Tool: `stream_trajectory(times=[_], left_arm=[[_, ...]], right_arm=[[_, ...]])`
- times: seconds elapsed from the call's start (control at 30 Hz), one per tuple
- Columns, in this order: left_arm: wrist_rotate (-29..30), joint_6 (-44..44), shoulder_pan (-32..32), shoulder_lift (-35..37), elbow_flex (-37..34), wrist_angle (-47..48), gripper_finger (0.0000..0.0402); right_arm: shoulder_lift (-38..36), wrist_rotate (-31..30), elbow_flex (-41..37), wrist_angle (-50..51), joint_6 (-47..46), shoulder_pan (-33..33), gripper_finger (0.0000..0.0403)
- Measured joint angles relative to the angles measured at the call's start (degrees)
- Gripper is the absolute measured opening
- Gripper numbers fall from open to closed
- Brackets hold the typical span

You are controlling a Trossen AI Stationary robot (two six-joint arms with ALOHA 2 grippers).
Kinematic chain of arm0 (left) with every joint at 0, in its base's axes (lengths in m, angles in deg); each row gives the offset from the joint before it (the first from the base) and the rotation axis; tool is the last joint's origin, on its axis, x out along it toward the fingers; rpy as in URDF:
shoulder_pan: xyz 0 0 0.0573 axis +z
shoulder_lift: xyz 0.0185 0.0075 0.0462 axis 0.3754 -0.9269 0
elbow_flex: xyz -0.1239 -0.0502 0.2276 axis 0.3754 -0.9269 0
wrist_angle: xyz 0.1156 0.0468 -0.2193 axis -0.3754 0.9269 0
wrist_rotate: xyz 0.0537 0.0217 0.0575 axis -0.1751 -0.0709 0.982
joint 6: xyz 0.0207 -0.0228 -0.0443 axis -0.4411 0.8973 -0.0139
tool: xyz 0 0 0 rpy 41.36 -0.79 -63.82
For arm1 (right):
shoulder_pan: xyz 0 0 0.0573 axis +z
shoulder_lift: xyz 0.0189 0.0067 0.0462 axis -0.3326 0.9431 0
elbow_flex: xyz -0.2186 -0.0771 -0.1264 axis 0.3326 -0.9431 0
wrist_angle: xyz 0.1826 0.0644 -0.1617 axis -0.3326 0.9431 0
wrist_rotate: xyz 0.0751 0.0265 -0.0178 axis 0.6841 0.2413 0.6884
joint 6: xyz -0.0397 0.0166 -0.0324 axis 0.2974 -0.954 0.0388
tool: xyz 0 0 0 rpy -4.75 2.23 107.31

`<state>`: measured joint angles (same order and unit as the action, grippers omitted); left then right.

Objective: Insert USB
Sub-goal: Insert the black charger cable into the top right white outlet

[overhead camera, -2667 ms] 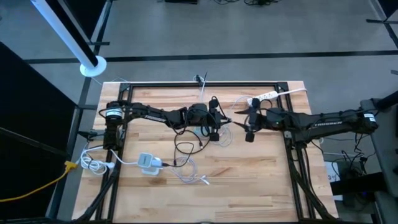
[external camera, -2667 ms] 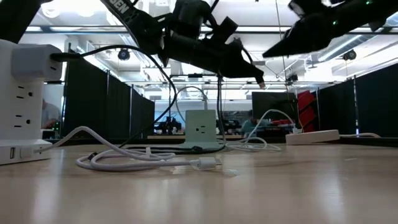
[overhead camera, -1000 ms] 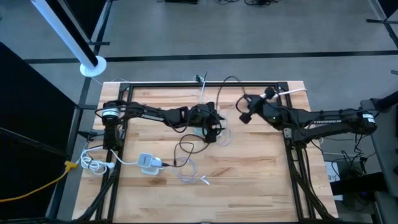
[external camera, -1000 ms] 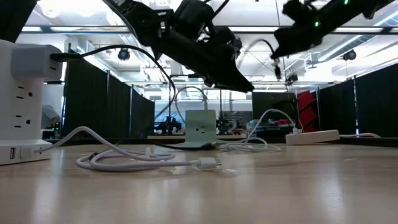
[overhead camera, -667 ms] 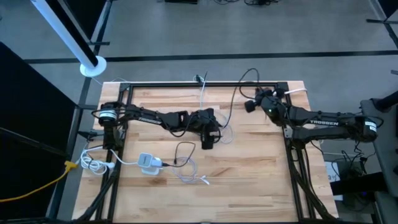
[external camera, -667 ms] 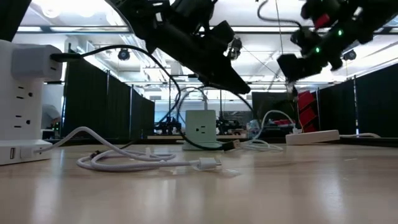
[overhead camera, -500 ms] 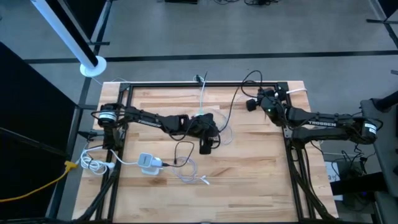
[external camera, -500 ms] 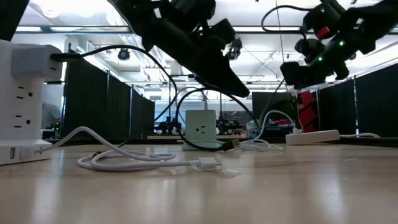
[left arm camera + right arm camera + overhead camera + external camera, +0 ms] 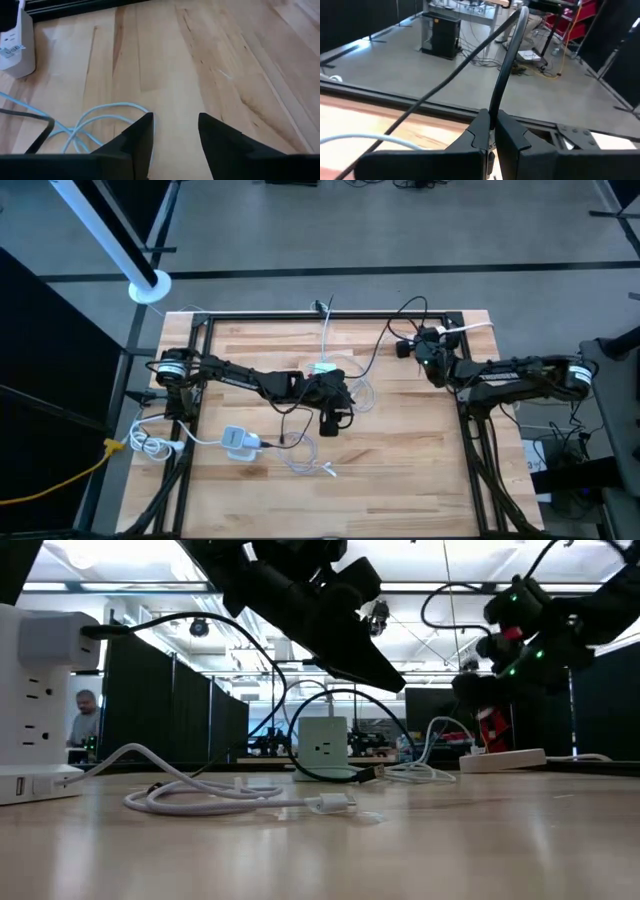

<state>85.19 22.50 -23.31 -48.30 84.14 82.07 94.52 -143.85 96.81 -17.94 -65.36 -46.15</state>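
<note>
A black USB cable (image 9: 372,352) runs from my right gripper (image 9: 492,127) at the far right of the table down to the middle, and its far end (image 9: 372,773) lies on the wood. My right gripper (image 9: 422,340) is shut on this cable, next to the white power strip (image 9: 434,332). My left gripper (image 9: 175,120) hovers open over the table's middle (image 9: 333,423), with bare wood between its fingers. A pale green charger (image 9: 322,745) stands upright behind it. A white charger block (image 9: 237,442) rests at the near left. My right gripper pinches the black cable between its two fingers at its end (image 9: 493,114), close by the plug. The fingers come roughly level, pointing toward the table's far edge. Above the hold the cable rises in an arch (image 9: 519,17), then falls slack toward the middle.
White cables lie coiled on the wood: one near the middle (image 9: 95,122) and one toward the near left (image 9: 240,798). A tall white multi-socket block (image 9: 35,700) stands close to the low camera. A black frame (image 9: 330,314) rims the far edge. A person (image 9: 86,718) stands far behind.
My right gripper has sunk and drawn back toward the table's far right corner, turning as it went and taking the black cable along, so that the cable's arch has shifted right. My left gripper has moved toward the near edge over the table's middle.
</note>
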Motion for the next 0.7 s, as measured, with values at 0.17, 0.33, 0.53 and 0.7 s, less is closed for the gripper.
stream_trajectory(times=[0.17,0.33,0.53,0.7], left_arm=[[0.0,0.4,-0.6,0.0,0.0,0.1,0.0129],[0.0,1.0,-1.7,0.0,0.0,0.2,0.0117],[0.0,1.0,-2.9,0.0,0.0,0.6,0.0107],[-0.2,1.0,-2.9,0.0,0.0,1.0,0.0105]], right_arm=[[6.6,0.3,0.7,-5.1,-2.1,-0.1,0.0003],[11.5,0.3,0.8,-8.9,-4.2,-0.1,0.0003],[14.4,0.0,0.9,-10.2,-6.3,-0.2,0.0003],[14.5,0.3,0.9,-11.7,-6.3,-0.2,0.0003]])
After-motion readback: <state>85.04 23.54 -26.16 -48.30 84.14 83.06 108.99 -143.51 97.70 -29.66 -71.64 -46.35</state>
